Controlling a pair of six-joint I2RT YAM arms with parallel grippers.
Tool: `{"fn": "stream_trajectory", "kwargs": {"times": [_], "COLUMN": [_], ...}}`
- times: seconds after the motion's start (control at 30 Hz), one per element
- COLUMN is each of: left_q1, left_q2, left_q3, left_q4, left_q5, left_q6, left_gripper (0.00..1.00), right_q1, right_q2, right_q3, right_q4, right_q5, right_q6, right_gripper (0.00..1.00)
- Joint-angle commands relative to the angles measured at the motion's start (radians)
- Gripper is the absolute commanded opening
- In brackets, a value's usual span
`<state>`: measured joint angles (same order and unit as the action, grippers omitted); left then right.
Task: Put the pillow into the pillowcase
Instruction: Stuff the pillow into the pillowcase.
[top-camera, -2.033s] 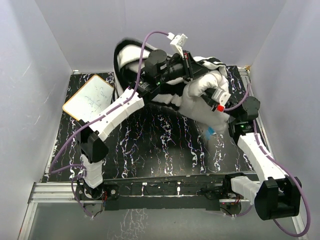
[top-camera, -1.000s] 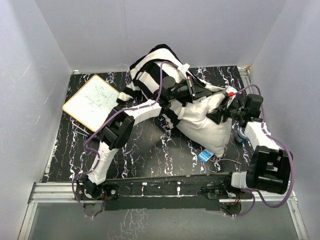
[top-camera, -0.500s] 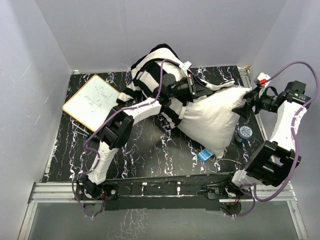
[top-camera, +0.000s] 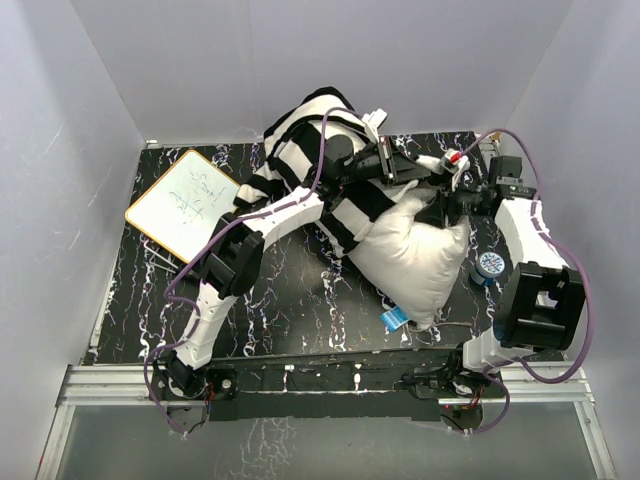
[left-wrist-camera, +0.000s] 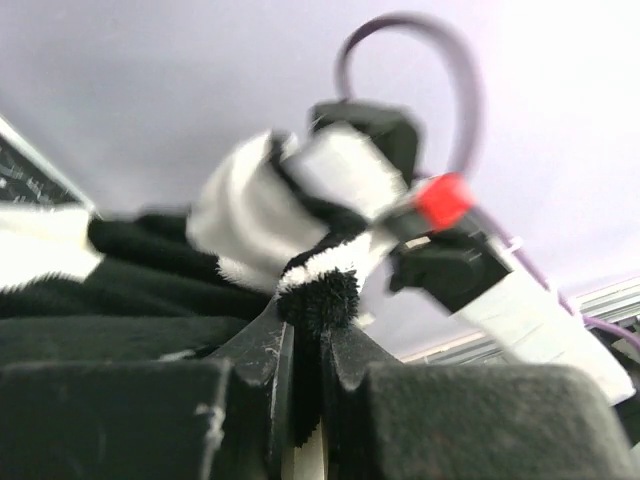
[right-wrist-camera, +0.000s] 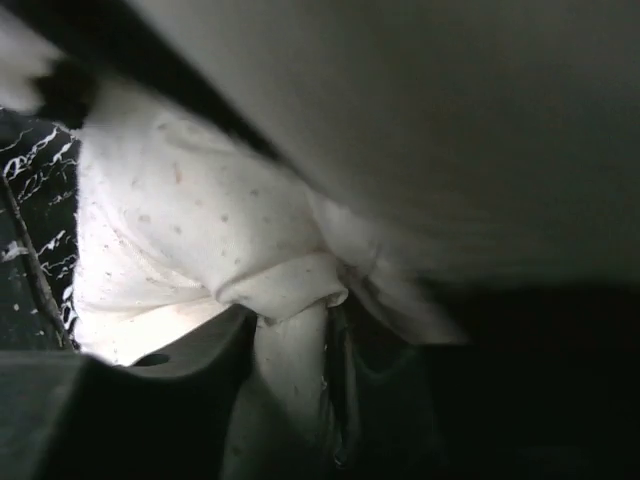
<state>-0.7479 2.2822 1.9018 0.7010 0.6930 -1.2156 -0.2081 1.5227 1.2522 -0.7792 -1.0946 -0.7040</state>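
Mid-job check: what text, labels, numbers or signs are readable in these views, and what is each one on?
No text is readable.
On the whiteboard: faint handwriting, too small to read.
On the blue tag at the pillow corner: too small to read.
On the blue roll beside the pillow: a pattern only, blurred.

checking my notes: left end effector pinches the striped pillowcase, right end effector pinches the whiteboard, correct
Not quite: the right end effector pinches the pillow, not the whiteboard, per the right wrist view. The left end effector does pinch the pillowcase.
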Motion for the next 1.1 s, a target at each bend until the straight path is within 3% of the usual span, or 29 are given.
{"fn": "stream_trajectory", "kwargs": {"times": [0.0,0.1,0.23,0.27,0.4,0.53,0.67,0.73,0.83,0.93,1.07], "left_q1": [-0.064,-0.120,-0.185,-0.196,-0.230,-0.273,-0.317,-0.325,-0.326,-0.326,-0.330], "left_q2": [-0.095,-0.122,-0.170,-0.179,-0.176,-0.086,0.003,-0.007,-0.058,-0.097,-0.100], "left_q3": [0.188,0.237,0.225,0.220,0.216,0.363,0.486,0.424,0.272,0.149,0.014], "left_q4": [-0.021,-0.025,0.010,0.023,0.096,0.131,0.167,0.226,0.303,0.339,0.327], "left_q5": [0.040,0.000,-0.073,-0.092,-0.165,-0.201,-0.236,-0.253,-0.277,-0.278,-0.288], "left_q6": [-0.016,-0.016,-0.011,-0.009,-0.040,-0.113,-0.173,-0.207,-0.232,-0.252,-0.290], "left_gripper": [0.00,0.00,0.00,0.00,0.00,0.00,0.00,0.00,0.00,0.00,0.00], "right_q1": [0.038,0.038,0.048,0.051,0.064,0.085,0.091,0.107,0.113,0.091,0.051], "right_q2": [-0.020,-0.098,-0.175,-0.160,-0.143,-0.205,-0.237,-0.231,-0.173,-0.083,-0.034], "right_q3": [-0.158,-0.214,-0.275,-0.244,-0.106,-0.080,-0.143,-0.260,-0.460,-0.565,-0.626], "right_q4": [0.348,0.738,1.525,1.655,1.910,1.912,1.612,1.533,1.570,1.650,1.776], "right_q5": [0.073,0.019,-0.012,-0.009,0.084,0.146,0.196,0.215,0.221,0.191,0.059], "right_q6": [0.268,0.557,1.095,1.229,1.530,1.494,1.217,1.083,1.024,1.076,1.265], "right_gripper": [0.17,0.12,0.08,0.08,0.08,0.08,0.08,0.08,0.08,0.08,0.09]}}
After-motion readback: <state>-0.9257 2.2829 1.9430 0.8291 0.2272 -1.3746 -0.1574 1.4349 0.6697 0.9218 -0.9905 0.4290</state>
